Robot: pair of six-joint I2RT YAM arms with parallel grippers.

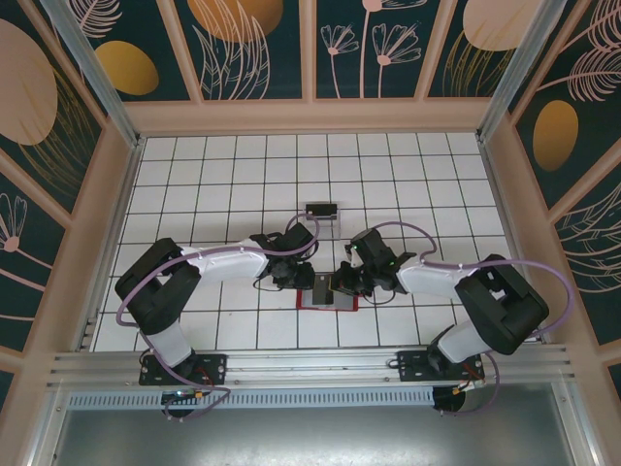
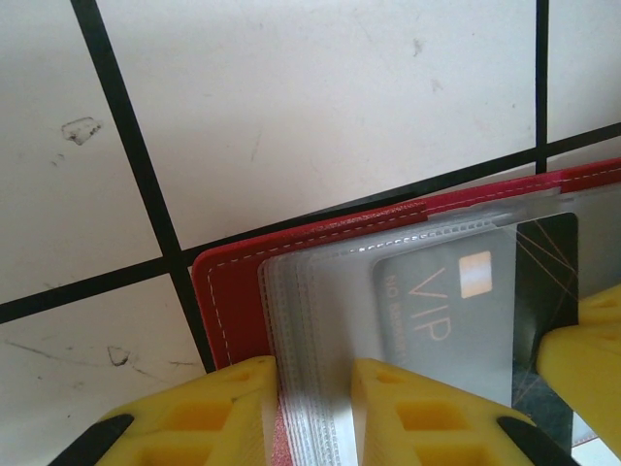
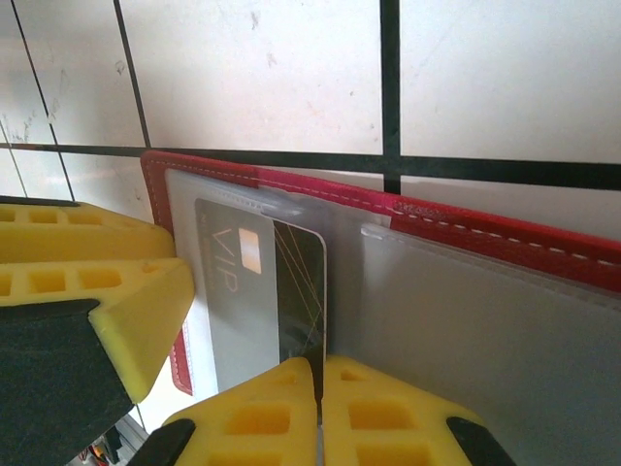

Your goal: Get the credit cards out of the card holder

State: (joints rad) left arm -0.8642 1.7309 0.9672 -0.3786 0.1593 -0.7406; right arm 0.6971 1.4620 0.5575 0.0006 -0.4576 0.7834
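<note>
Both arms [image 1: 221, 264] [image 1: 437, 277] angled inward; left tool [image 2: 315, 398] holds down card holder [image 2: 233, 291], right tool [image 3: 318, 388] pinches dark card [image 3: 296, 282].

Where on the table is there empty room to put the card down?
Bare tiles lie on both sides of the clear box and behind it. Crowded: the middle, where the left gripper holds down the card holder and the right gripper pinches the dark card.

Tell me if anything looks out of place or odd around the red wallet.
Only the black VIP card: it sits partly out of its clear sleeve in the red card holder, its edge pinched by the right gripper. Nothing looks spilled or damaged.
</note>
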